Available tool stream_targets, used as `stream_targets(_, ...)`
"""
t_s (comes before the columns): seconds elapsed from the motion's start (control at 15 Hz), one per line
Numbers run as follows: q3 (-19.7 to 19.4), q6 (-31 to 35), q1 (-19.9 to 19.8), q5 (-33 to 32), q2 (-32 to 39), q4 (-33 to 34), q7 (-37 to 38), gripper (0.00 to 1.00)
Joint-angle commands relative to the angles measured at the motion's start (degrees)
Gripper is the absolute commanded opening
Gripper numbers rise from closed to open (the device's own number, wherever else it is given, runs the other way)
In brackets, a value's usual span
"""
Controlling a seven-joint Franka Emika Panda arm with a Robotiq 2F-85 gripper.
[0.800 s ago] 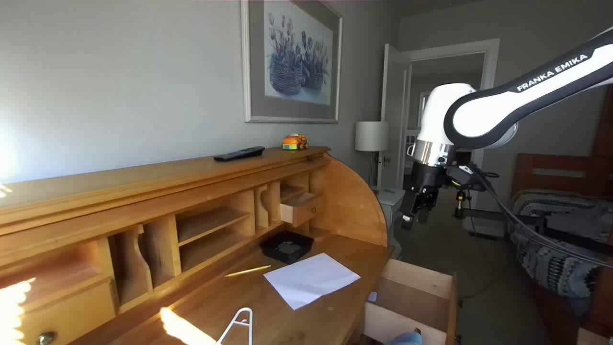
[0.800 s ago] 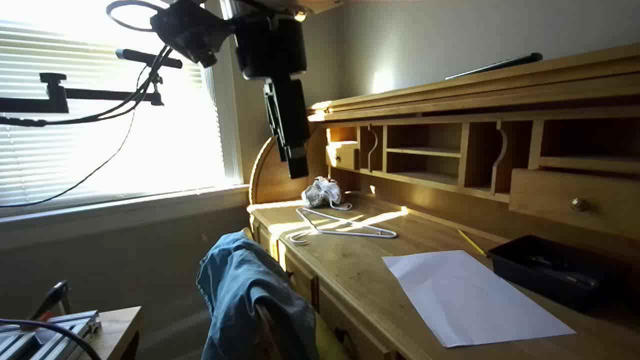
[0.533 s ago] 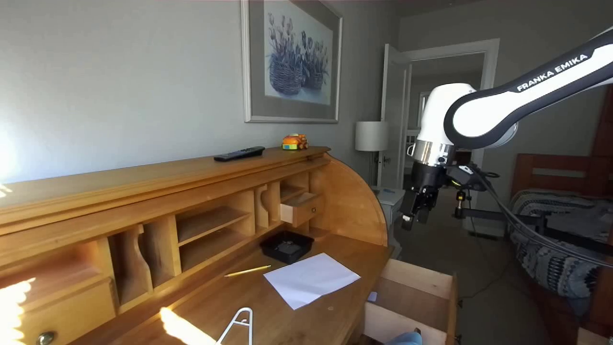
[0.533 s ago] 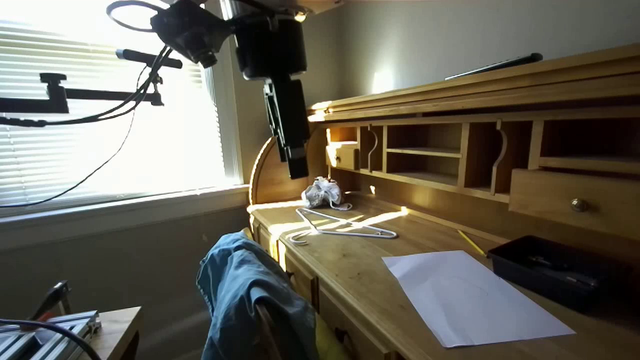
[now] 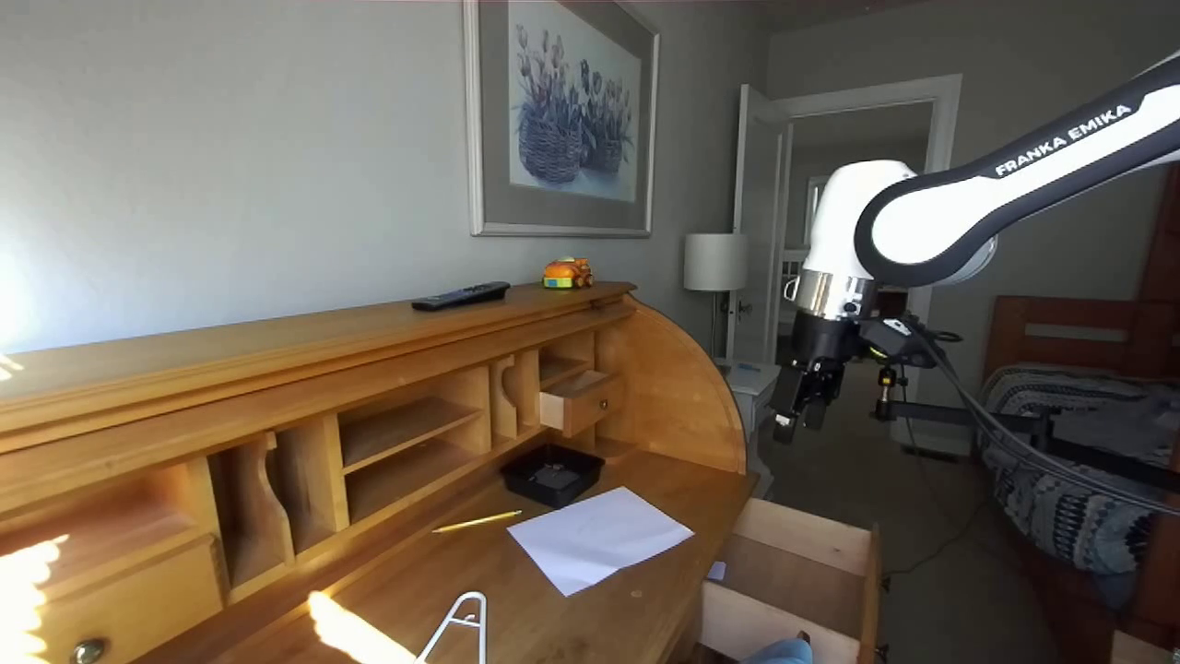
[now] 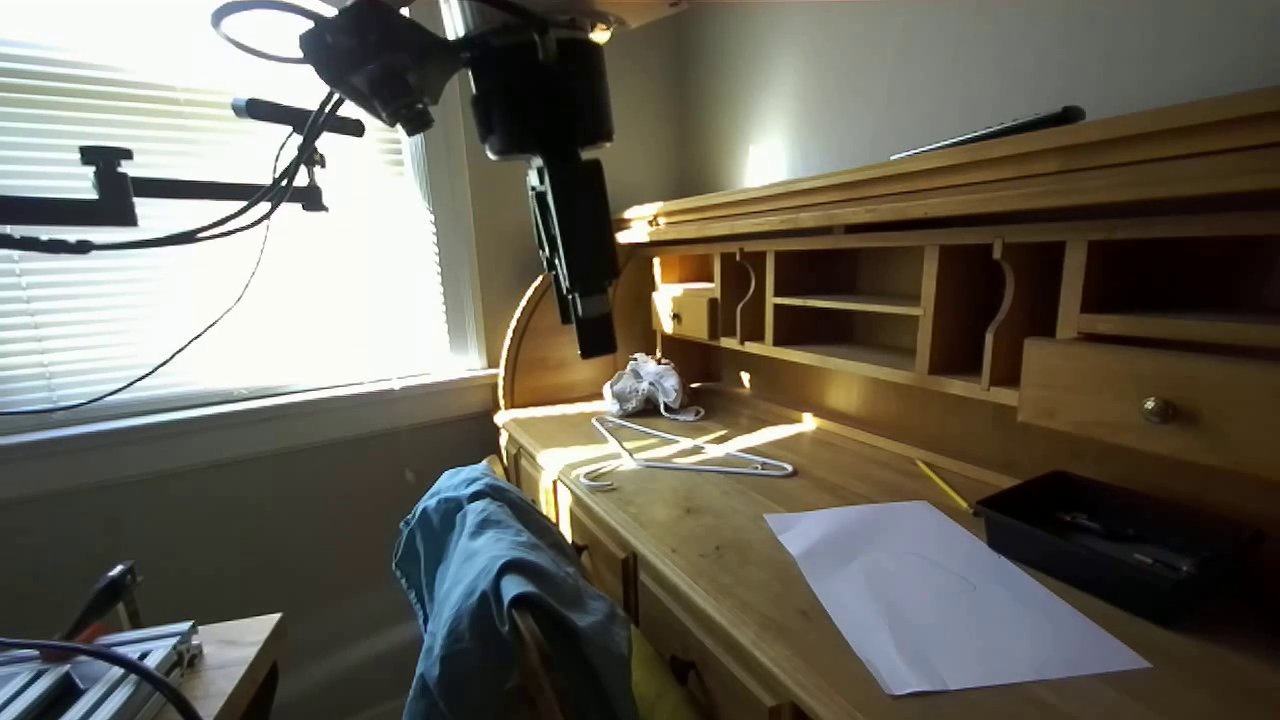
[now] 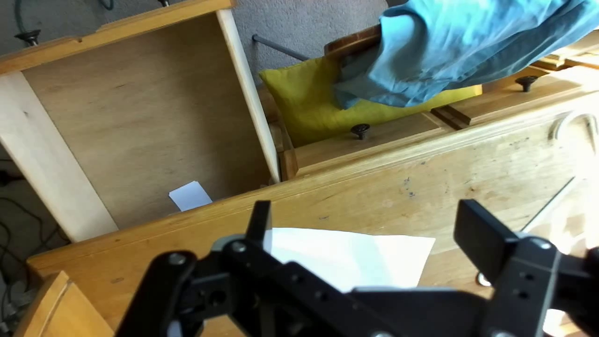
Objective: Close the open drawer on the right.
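Nothing's budged that I can see: my arm and the drawer are right where they were half a second ago, so zero progress on closing it. It's pulled well out at the right-hand end of the roll-top desk, and I'm just hanging in the air, well apart from it.

My gripper has its fingers spread wide with nothing between them. That sheet of paper peeking through the gap is only lying on the desk.

Wrist view's great for looking down into the drawer: mostly bare bottom, plus a white card by the desk edge. In an exterior view the blue cloth covers a bit of the drawer's side wall, but from my wrist it's off beside the drawer, not touching. In an exterior view I get a drawstring pouch on the desk, but the drawer's out of frame.

My guess: I need to get round outside the front panel, drop down, bring the fingers together and shove toward the desk. Push off-centre and it could jam.
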Motion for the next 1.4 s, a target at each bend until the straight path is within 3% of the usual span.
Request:
stream_targets(0.0,1.8,-3.2,-1.9,-4.1,-1.0,0.7,2.9,1.0)
stream_targets(0.4,2.4,-6.5,-4.1,-10.0,-2.9,0.2,5.2,1.0)
stream_targets(0.8,2.3,-3.6,-7.4,-13.9,-3.2,-1.4,8.4,1.0)
stream_targets(1.33,0.3,0.9,-9.8,-6.4,-1.0,-3.8,22.1,1.0)
